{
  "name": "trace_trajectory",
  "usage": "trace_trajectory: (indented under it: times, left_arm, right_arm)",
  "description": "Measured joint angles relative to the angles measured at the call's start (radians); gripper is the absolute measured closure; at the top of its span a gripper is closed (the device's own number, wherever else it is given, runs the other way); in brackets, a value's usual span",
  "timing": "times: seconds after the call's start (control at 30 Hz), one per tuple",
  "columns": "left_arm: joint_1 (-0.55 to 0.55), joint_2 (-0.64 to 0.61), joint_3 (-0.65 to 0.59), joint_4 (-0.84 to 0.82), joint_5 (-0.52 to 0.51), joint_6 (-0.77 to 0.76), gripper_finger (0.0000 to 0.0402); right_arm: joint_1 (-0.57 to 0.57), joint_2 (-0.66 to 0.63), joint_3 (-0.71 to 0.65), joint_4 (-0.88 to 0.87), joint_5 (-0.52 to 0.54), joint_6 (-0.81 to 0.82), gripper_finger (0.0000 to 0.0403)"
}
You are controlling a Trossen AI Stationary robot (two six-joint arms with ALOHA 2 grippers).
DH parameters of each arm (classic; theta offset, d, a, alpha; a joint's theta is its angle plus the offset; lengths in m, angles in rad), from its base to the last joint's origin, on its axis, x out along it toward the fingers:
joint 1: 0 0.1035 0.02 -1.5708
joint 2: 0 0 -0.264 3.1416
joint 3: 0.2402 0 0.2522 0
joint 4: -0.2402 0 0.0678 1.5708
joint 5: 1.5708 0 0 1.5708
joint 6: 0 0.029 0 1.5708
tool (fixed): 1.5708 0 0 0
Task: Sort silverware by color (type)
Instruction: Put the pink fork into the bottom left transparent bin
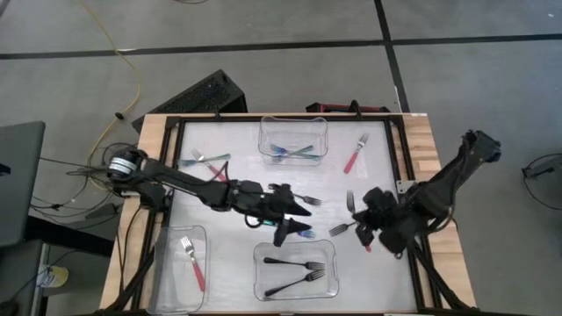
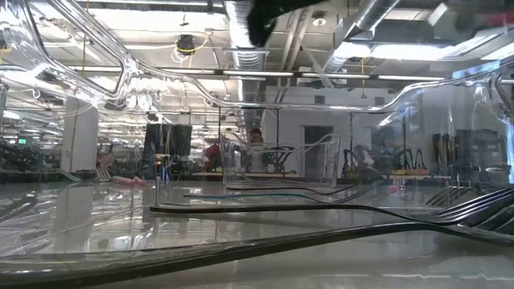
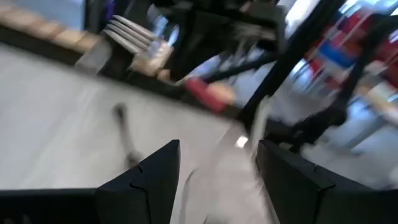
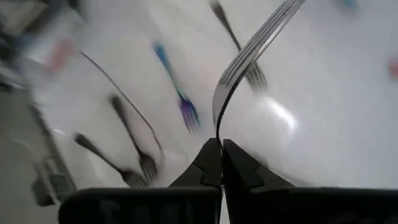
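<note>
My right gripper (image 4: 221, 149) is shut on a red-handled fork (image 4: 249, 53) and holds it above the table's right half; the high view shows this gripper (image 1: 362, 224) and the fork (image 1: 350, 204). A dark fork (image 1: 341, 230) lies flat on the table beside it. My left gripper (image 3: 217, 180) stands open over the table's middle (image 1: 294, 219), with a blue fork (image 1: 304, 233) lying on the table just beside it. A silver-tined fork (image 1: 309, 200) lies on its far side. My right gripper pinches the red-handled fork near its neck between its two fingertips. The fork runs on ahead of the fingers, roughly in line with them, with its tines (image 4: 277, 22) at the far end. It is lifted clear of the table.
Three clear bins stand on the table. The far middle bin (image 1: 292, 127) holds blue forks, the near middle bin (image 1: 294, 290) holds black forks, and the near left bin (image 1: 171, 281) holds a red fork. A red fork (image 1: 356, 154) lies far right. Loose forks (image 1: 207, 160) lie far left.
</note>
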State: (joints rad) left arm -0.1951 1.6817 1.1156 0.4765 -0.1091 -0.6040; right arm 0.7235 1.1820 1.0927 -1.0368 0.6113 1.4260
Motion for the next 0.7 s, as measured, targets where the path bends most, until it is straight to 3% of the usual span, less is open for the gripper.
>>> trace_trajectory:
  times: [0.13,0.3,0.43,0.7]
  left_arm:
    - [0.000,0.030,0.000,0.125,0.008,-0.030,0.0201]
    - [0.000,0.033,0.000,0.190,0.000,-0.028,0.0201]
    - [0.000,0.033,0.000,0.192,-0.001,-0.021,0.0201]
    - [0.000,0.033,0.000,0.210,-0.002,-0.004,0.0201]
  right_arm:
    - [-0.013,-0.070,-0.002,0.152,0.105,-0.289,0.0381]
    - [-0.070,-0.099,-0.003,0.414,0.096,-0.660,0.0381]
    - [-0.132,-0.097,-0.003,0.612,0.014,-0.870,0.0380]
    - [-0.265,-0.067,-0.003,0.922,-0.235,-1.091,0.0380]
